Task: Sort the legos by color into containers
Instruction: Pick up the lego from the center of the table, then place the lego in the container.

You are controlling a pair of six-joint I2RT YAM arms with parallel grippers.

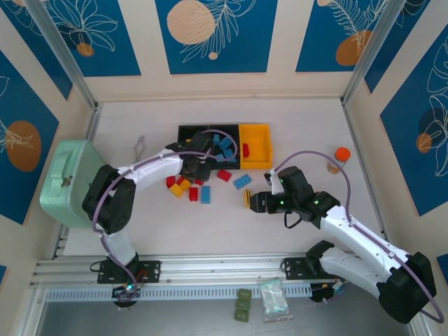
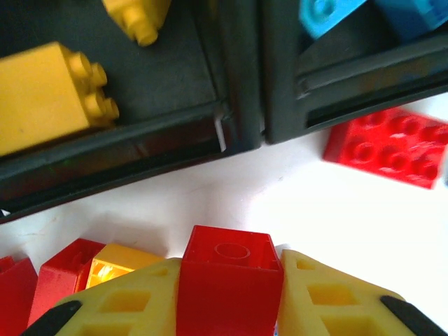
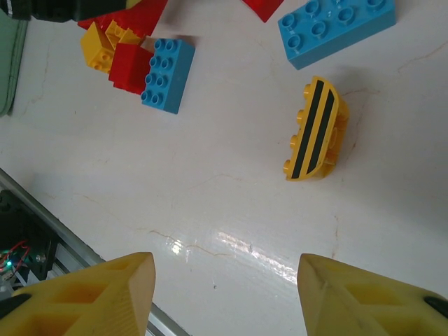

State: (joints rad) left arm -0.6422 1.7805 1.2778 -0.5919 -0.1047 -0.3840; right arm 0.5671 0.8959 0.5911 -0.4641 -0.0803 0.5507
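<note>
One red brick [image 2: 229, 273] sits pinched by the left gripper [image 2: 231, 301] at the bottom centre of its wrist view, seemingly for lifting into a bin [image 2: 241, 77] above. The right gripper [image 3: 224, 269] hangs spread above the striped yellow brick [image 3: 315, 129].

White table [image 1: 210, 227]: legos [image 1: 187, 187], bins [image 1: 231, 127], bottle [image 1: 341, 158], mint box [image 1: 66, 180].

Three joined bins [image 1: 260, 143], two black and one yellow, are set in a row, blue bricks [image 1: 224, 145] held in the middle one. Mixed loose bricks [image 1: 187, 187] are scattered before them; one red brick [image 2: 229, 280] is clamped
</note>
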